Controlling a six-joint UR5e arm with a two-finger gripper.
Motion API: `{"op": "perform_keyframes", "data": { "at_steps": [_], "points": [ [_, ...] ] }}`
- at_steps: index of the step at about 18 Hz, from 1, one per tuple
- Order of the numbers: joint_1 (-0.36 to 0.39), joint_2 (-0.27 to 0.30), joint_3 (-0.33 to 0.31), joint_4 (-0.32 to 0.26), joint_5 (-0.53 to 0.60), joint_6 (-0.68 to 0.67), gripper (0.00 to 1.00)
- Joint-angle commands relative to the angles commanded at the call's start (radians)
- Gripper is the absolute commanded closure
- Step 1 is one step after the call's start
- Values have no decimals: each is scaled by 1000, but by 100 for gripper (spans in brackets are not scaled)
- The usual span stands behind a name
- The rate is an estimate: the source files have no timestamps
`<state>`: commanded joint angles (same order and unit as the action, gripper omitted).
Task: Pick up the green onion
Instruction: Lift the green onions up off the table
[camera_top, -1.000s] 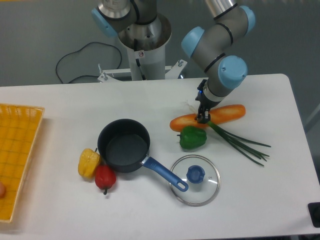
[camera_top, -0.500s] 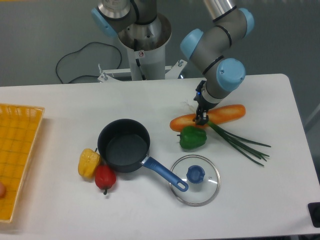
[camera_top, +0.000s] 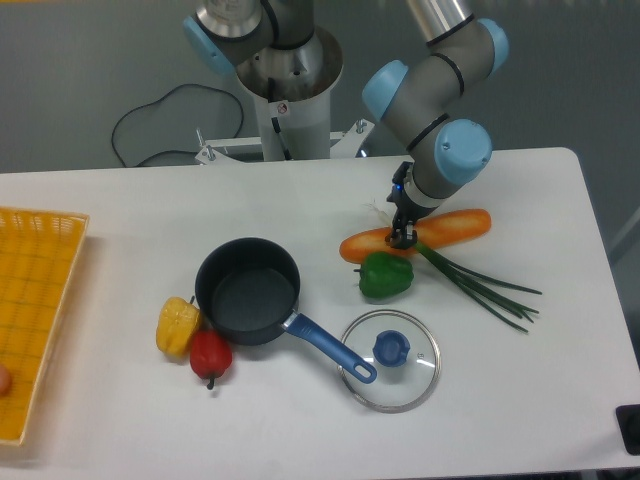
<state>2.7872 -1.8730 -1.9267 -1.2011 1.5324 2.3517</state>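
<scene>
Green onion (camera_top: 480, 283) lies right of centre on table (camera_top: 120, 210), stalks fanning toward right edge, root end lying over carrot (camera_top: 455, 227). Gripper (camera_top: 403, 238) sits low over carrot, w/ green pepper (camera_top: 385, 276) just below; can't tell if jaws are spread or closed. Glass lid (camera_top: 390, 359) near front, pot (camera_top: 250, 292) to left w/ yellow pepper (camera_top: 177, 325) & red pepper (camera_top: 210, 354). Yellow basket (camera_top: 35, 310) at far left edge.

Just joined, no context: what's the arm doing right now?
The arm's pincer is down at the root end of the bunch of thin dark green onion stalks, over the long orange carrot and beside the squat green bell pepper. The onion lies on the white table, not lifted. Whether the pincer has closed can't be told.
</scene>
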Motion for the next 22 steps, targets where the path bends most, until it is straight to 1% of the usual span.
{"op": "perform_keyframes", "data": {
  "at_steps": [1, 3, 7, 8, 9, 11, 12, 13, 14, 15, 19, 22],
  "points": [
    [0, 0, 0, 0, 0, -12, 38],
    [-3, 2, 0, 0, 0, -32, 47],
    [-5, 0, 2, 0, 0, -52, 73],
    [-6, 2, 2, 0, 0, -61, 75],
    [-6, 2, 2, 0, 0, -72, 82],
    [-8, 2, 5, 2, 0, -87, 90],
    [-9, 2, 5, 0, 0, -97, 91],
    [-11, 2, 6, 2, 0, -107, 94],
    [-12, 0, 14, 2, 3, -115, 94],
    [-17, 0, 24, 0, 8, -115, 98],
    [-21, -2, 34, 0, 18, -121, 98],
    [-34, 0, 63, -6, 17, -179, 99]
  ]
}}
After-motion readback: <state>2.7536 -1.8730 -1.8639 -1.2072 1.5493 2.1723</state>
